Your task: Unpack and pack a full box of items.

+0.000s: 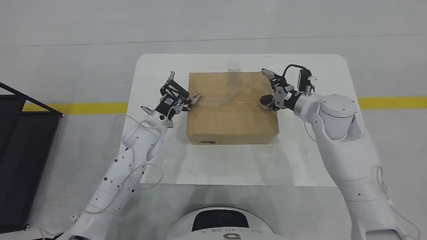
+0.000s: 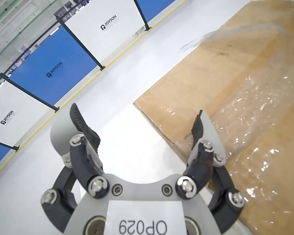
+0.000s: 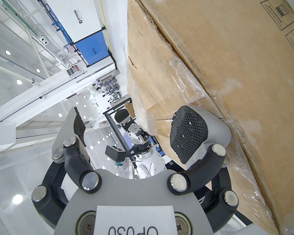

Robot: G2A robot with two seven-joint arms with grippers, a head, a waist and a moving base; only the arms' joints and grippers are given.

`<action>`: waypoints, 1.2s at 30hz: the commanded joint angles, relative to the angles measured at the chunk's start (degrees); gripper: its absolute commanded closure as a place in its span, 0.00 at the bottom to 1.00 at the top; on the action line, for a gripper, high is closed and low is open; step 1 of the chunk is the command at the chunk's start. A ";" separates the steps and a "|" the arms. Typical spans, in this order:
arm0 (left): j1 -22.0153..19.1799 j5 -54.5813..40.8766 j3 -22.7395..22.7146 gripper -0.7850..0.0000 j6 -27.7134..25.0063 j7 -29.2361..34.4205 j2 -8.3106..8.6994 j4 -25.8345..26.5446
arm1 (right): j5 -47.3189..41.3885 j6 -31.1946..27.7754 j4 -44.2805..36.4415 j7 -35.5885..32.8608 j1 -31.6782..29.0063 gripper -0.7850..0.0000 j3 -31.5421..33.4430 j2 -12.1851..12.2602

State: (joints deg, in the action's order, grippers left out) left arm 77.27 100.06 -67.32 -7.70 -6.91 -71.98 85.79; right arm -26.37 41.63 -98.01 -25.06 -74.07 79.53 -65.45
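**Ana:** Where is the box?

**Ben:** A brown cardboard box (image 1: 232, 107) sits in the middle of a white table (image 1: 300, 163), seen from above. Its top flaps are shut, and the seam between them runs from side to side. Wrinkled clear tape (image 2: 247, 103) covers the seam and folds down over the edges.

**Ana:** And the arms?

**Ben:** There is one on each side of the box. The left gripper (image 1: 184, 88) is at the box's left edge, level with the seam. It is spread wide and holds nothing. Its own wrist view shows one finger over the taped top of the box and the other over bare table just beside it.

**Ana:** What about the right one?

**Ben:** The right gripper (image 1: 265, 87) is at the opposite edge, also by the seam. It too is spread wide, with nothing held in it. In its wrist view, one black ridged pad (image 3: 188, 133) lies right at the box's upper edge, where the tape looks ragged. I cannot tell whether the pad touches the cardboard. The other finger stands clear of the box, in open air.

**Ana:** Is there anything else around?

**Ben:** A yellow line (image 1: 87, 107) crosses the pale floor on both sides of the table. Blue and white panels (image 2: 51, 72) stand in a row along a yellow line in the left wrist view.
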 commanded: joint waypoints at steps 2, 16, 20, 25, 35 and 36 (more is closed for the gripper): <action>0.20 0.51 0.19 0.00 -0.42 -0.06 0.03 0.29 | 0.00 0.00 0.00 0.00 0.00 0.00 0.00 0.00; 0.16 1.79 0.60 0.00 1.10 0.19 -0.12 1.12 | 0.00 0.00 0.00 0.00 0.00 0.00 0.00 0.00; 0.44 2.62 0.79 0.00 1.11 0.09 -0.10 1.48 | 0.00 0.00 0.00 0.00 0.00 0.00 0.00 0.00; 0.36 2.72 0.80 0.00 1.00 -0.08 -0.13 1.30 | 1.59 -2.78 -4.14 9.01 -2.84 0.00 1.36 -0.21; 0.18 2.95 0.89 0.00 1.18 0.01 -0.16 1.08 | 4.24 -10.03 -14.56 28.72 -10.20 0.00 0.41 -1.47; 0.18 2.95 0.89 0.00 1.18 0.01 -0.16 1.08 | 4.24 -10.03 -14.56 28.72 -10.20 0.00 0.41 -1.47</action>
State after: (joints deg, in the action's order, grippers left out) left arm 77.45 103.01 -66.43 -6.51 -6.90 -72.15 86.88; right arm -22.13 31.60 -112.56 3.67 -84.26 79.95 -66.92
